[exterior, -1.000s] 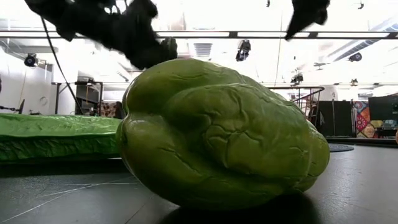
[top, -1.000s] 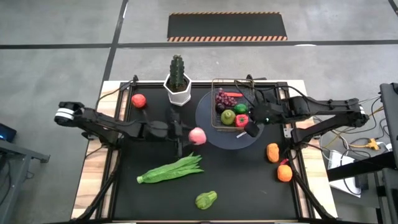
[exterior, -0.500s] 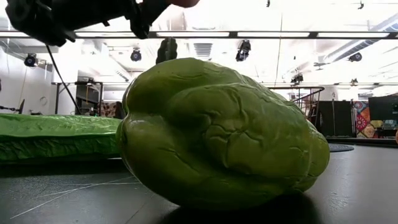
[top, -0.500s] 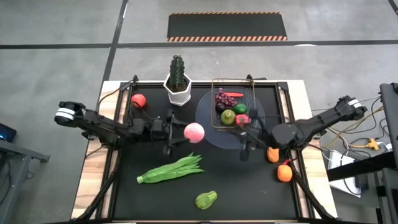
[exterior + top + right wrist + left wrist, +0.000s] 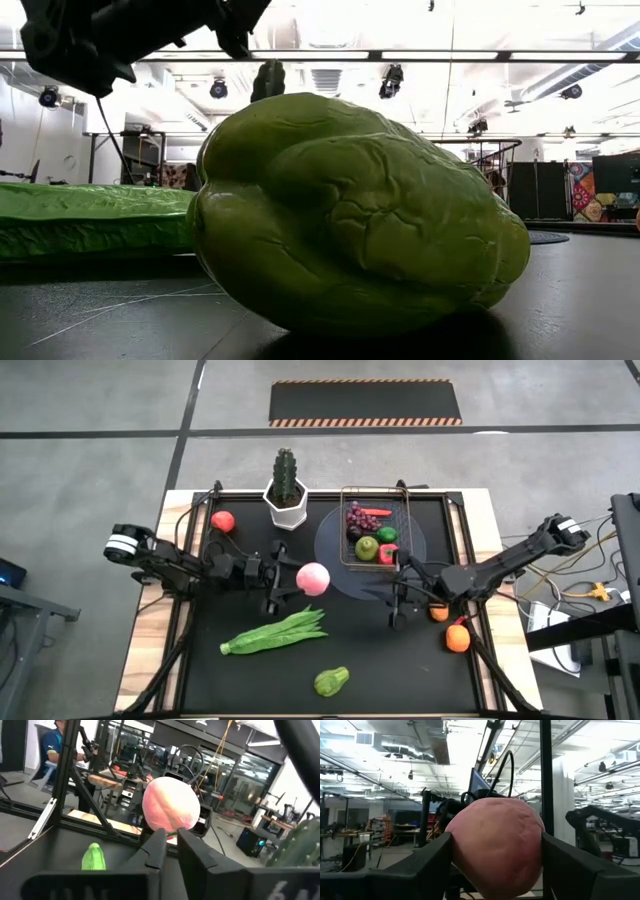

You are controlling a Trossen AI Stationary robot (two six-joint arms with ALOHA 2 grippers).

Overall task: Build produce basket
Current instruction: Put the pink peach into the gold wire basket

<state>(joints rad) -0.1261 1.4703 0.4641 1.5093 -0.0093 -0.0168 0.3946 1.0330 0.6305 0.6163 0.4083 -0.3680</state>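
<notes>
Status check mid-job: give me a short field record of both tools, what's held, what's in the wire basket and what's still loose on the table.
left tool: closed on the pink toy peach, above the table's middle
right tool: fingers nearly together, empty, beside the round grey plate
metal wire basket: on the plate; holds purple grapes, a green fruit, red pieces
loose: red tomato, long green beans, wrinkled green vegetable, two oranges

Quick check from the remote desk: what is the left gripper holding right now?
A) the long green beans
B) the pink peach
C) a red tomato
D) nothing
B: the left gripper is closed on the pink peach, and the left wrist view shows the peach wedged between its two fingers.
</notes>
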